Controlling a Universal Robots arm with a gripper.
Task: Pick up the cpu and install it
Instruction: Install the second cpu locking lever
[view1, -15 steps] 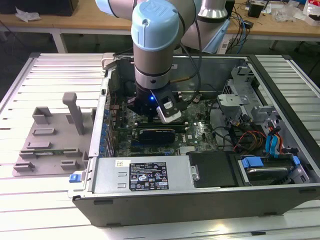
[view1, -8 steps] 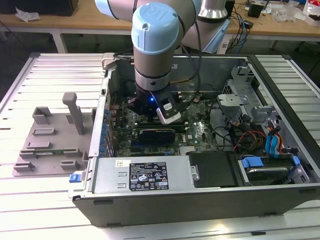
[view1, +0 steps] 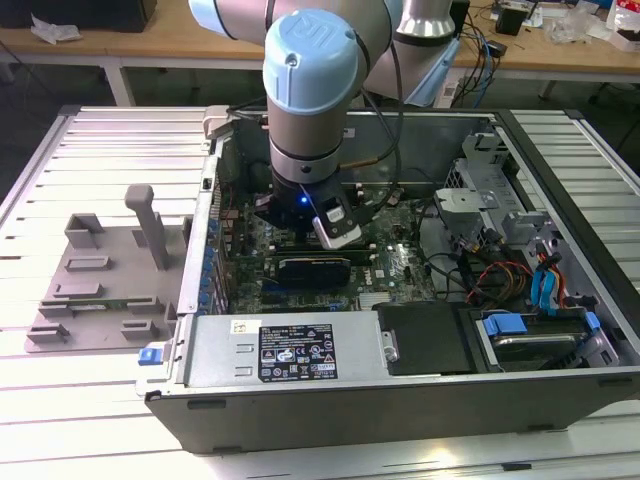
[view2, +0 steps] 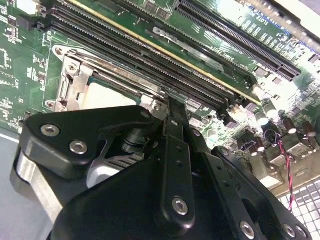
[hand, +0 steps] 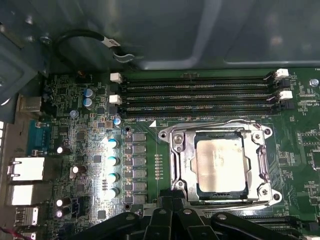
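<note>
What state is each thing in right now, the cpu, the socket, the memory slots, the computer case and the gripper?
cpu: seated flat in the socket, metal top facing up.
socket frame: open around the cpu, nothing covering the chip.
memory slots: empty in the first wrist view.
computer case: side panel off, motherboard exposed.
gripper: inside the case just above the socket; holds nothing visible.

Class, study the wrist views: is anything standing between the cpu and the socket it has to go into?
Nothing visible does. In the first wrist view the cpu already lies inside the socket's metal frame, its silver top uncovered. The claw sits just beside the frame's edge, not over the chip.
</note>
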